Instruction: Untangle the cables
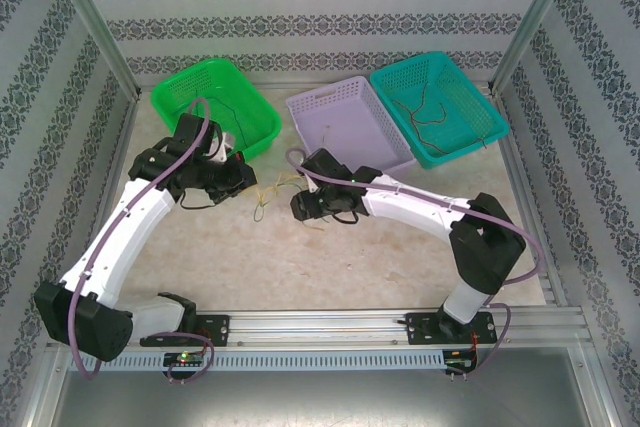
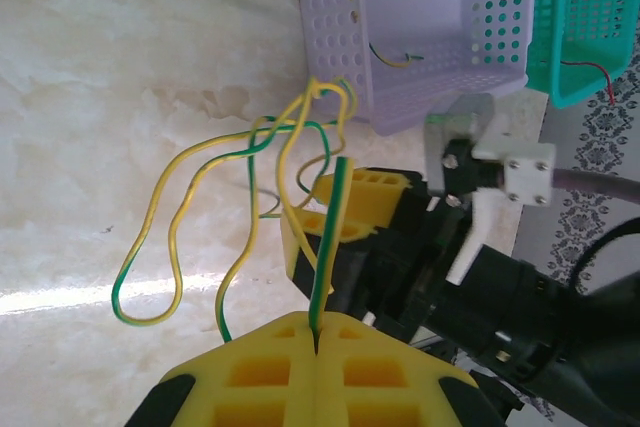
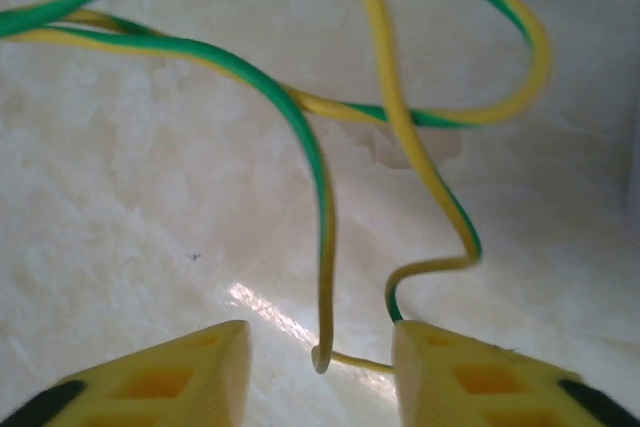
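The left claw (image 2: 315,332) and the right claw (image 3: 320,367) face each other, close together, over the middle of the table (image 1: 300,267), a little left of centre. The left claw is clamped tight on one yellow-and-green strand, which rises straight from between its pads. The right claw stands partly open and holds nothing; a loose strand end lies in the gap, just beside one finger. Between the two claws the cables (image 1: 268,190) hang in the air in loops that cross over one another. Along the far edge stand three baskets. The green basket (image 1: 215,107) is nearest the far left corner and has a dark strand inside. The lilac basket (image 1: 350,122) and the teal basket (image 1: 438,107) stand side by side; the lilac one holds a short yellow-green piece and the teal one several thin wires (image 1: 430,112).
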`<state>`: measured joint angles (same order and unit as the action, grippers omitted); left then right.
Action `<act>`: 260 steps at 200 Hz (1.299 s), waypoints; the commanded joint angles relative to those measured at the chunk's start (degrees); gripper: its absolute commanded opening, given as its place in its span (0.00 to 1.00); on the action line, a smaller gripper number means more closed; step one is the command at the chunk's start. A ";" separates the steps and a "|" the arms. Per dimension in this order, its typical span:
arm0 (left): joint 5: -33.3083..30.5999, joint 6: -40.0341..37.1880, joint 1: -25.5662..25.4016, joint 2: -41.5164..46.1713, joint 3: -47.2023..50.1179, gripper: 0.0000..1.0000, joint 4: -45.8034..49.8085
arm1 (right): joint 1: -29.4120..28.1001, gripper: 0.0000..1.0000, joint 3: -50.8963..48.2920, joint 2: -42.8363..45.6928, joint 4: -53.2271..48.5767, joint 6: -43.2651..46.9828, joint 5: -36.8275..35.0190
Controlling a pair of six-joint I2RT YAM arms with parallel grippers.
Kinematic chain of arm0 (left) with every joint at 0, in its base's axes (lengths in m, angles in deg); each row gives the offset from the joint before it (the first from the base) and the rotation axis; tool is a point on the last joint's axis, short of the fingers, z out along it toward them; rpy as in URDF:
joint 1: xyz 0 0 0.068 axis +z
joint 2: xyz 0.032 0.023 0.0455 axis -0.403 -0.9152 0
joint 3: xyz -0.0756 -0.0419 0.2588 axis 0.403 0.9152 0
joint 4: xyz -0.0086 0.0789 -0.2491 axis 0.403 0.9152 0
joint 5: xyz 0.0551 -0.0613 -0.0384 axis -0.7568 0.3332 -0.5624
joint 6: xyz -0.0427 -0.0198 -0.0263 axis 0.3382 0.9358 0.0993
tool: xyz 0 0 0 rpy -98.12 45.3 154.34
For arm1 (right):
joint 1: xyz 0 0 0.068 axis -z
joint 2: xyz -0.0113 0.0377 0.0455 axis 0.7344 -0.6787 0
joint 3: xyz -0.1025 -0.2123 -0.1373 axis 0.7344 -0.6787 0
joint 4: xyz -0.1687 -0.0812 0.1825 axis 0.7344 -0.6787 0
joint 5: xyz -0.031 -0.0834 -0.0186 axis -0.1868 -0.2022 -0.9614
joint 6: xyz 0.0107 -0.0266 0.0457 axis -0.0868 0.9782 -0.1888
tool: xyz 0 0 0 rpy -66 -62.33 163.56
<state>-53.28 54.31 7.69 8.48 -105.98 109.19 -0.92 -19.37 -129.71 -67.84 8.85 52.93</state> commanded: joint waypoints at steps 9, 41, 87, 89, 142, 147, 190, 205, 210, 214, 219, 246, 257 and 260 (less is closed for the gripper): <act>-0.35 0.52 -0.54 1.64 -1.29 0.00 2.91 | -0.26 0.12 2.81 -3.49 0.62 -0.66 -2.79; -12.71 -0.15 -0.18 1.20 -6.82 0.00 11.08 | -0.01 0.00 -0.52 0.04 -0.88 1.04 -4.92; -28.63 -1.38 4.44 1.03 -7.63 0.00 16.06 | 4.65 0.00 -12.32 11.78 -5.59 5.18 -5.80; -28.76 -1.43 4.66 1.03 -7.45 0.00 15.92 | 5.05 0.00 -12.74 12.27 -5.90 5.32 -5.80; -25.29 -0.69 6.14 1.40 -5.20 0.00 9.77 | 13.48 0.00 -16.08 19.59 -14.59 8.88 -7.79; -23.86 -0.62 6.14 1.46 -4.65 0.00 8.76 | 14.16 0.00 -15.91 19.72 -14.83 9.11 -7.82; -6.97 -2.87 6.14 2.17 -0.56 0.00 -1.58 | 16.95 0.00 -12.67 15.74 -17.08 11.47 -7.86; -4.70 -4.99 6.07 1.62 -1.76 0.00 -0.47 | 16.74 0.00 -11.95 13.95 -18.04 11.55 -6.43; -4.32 -5.74 6.06 1.71 -2.25 0.00 -0.12 | 16.43 0.00 -12.07 13.76 -18.06 11.55 -6.18; -4.03 -6.38 6.10 1.85 -2.48 0.00 0.11 | 16.04 0.00 -12.19 13.77 -18.12 11.62 -6.12; -3.91 -7.16 6.05 1.88 -3.05 0.00 0.56 | 15.35 0.00 -12.26 13.65 -18.35 11.70 -6.27; -2.66 -9.44 6.08 2.07 -4.89 0.00 1.77 | 11.20 0.00 -12.22 12.82 -20.36 12.25 -9.47; -1.48 -9.56 6.07 2.06 -4.77 0.00 0.82 | 10.22 0.00 -11.84 11.99 -21.41 12.17 -10.50; -1.11 -9.56 6.08 2.15 -4.70 0.00 0.52 | 9.98 0.00 -11.78 11.71 -21.62 12.17 -10.73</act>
<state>-58.37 48.13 13.39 9.49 -108.93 111.77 11.18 -32.79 -116.29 -85.61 19.82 45.39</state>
